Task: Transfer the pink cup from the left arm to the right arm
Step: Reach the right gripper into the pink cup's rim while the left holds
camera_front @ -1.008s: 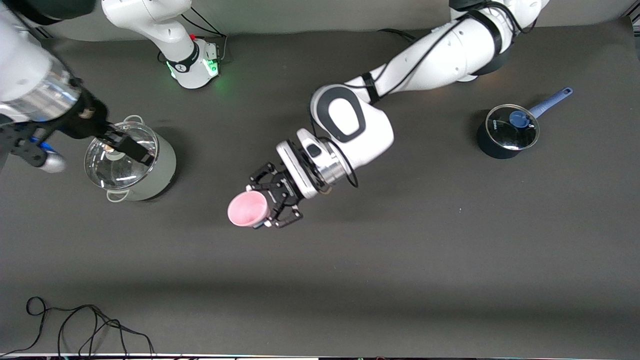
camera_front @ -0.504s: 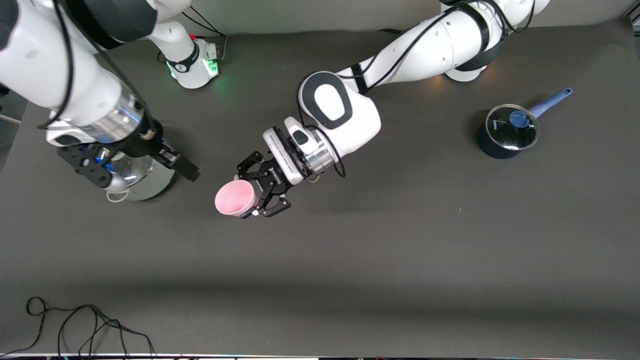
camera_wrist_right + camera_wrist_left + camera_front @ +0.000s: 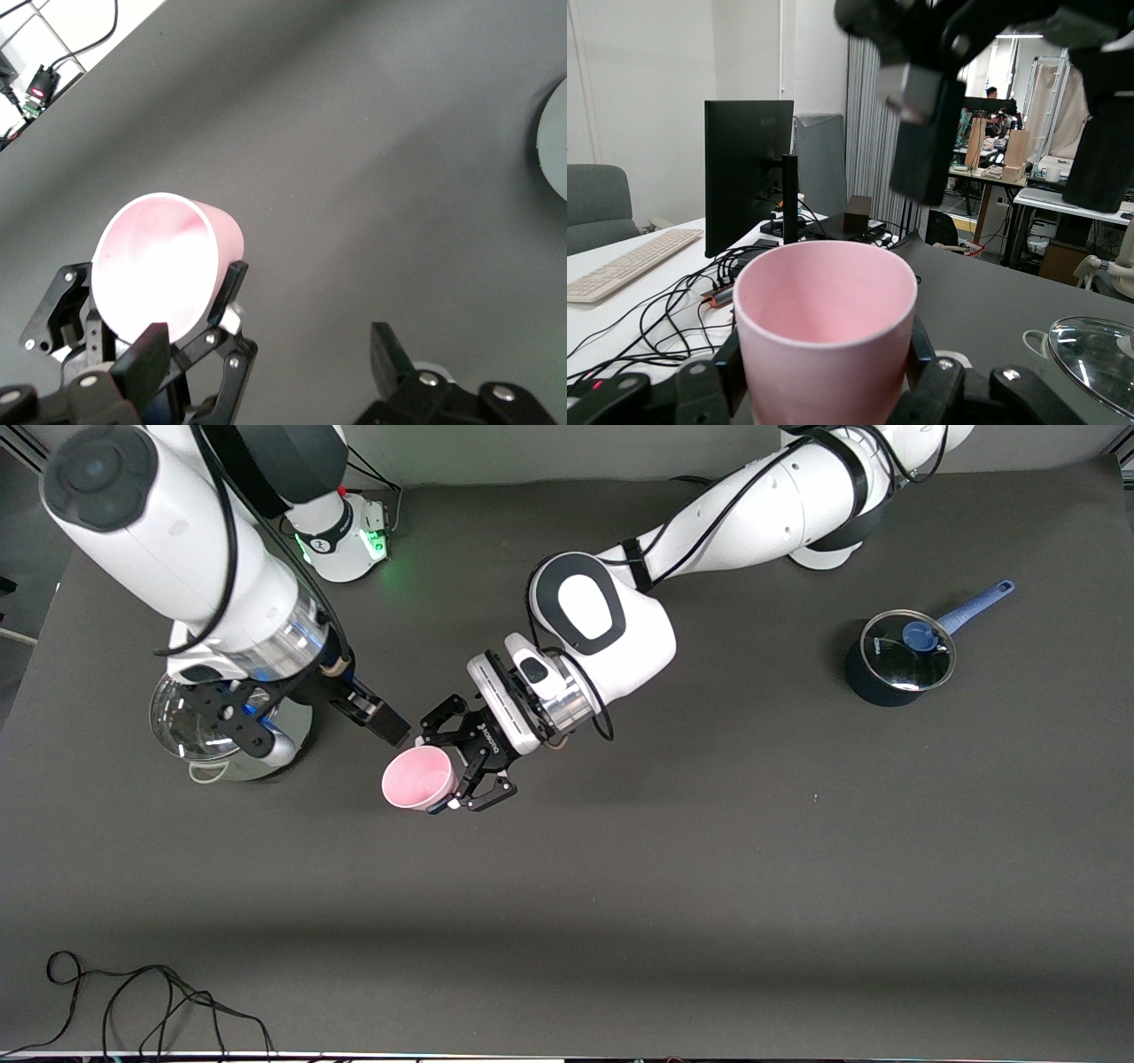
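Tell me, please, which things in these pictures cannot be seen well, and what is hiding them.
- Pink cup base: front view, covered by the left gripper shut on it.
- Silver pot: front view, mostly hidden under the right arm; left wrist view cuts off its glass lid at the edge.
- Right gripper: front view shows one finger clearly; the other cannot be made out.

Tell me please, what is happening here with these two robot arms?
A handover is under way. The left pincer is shut on a small pale-pink plastic cup and holds it in the air above the dark table, its mouth turned toward the right arm. The right pincer is open and hangs just beside the cup's rim, not gripping it yet. A steel pot with a glass lid sits under the right arm, and a small dark saucepan with a blue handle stands toward the left arm's end.
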Robot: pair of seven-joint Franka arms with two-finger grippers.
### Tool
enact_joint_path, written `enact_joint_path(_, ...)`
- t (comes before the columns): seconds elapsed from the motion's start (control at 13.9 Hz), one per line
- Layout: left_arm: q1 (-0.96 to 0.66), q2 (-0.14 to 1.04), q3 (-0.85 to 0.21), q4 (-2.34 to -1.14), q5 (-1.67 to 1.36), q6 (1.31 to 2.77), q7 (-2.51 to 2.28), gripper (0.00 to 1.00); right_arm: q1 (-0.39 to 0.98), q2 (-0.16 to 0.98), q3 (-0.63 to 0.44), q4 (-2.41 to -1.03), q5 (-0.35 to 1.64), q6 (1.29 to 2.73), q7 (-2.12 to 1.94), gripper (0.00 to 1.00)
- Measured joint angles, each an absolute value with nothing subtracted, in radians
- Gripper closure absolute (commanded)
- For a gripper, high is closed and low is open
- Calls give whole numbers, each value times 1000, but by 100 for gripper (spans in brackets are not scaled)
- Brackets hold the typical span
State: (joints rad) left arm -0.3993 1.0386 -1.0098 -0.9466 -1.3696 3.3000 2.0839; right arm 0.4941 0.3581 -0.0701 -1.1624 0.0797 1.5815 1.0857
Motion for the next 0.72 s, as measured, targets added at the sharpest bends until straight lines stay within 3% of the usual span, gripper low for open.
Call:
enact_joint_path(0.43, -400, 1039, -1010, -947, -1370, 3300, 2083, 100, 494, 415, -70, -1163, 80, 1640, 1088, 2)
enact_joint_path(0.5, -400, 1039, -1010, -946, -1370, 3300, 2083, 100, 494, 421, -70, -1163, 80, 1649, 1089, 6)
enact_joint_path(0.58, -400, 1039, -1010, -946, -1370, 3300, 2083, 100, 494, 427, -70, -1163, 80, 1654, 1089, 21)
enact_joint_path(0.72, -400, 1039, -1010, -946, -1370, 3300, 2083, 100, 494, 431, -70, -1163, 80, 1660, 1089, 73)
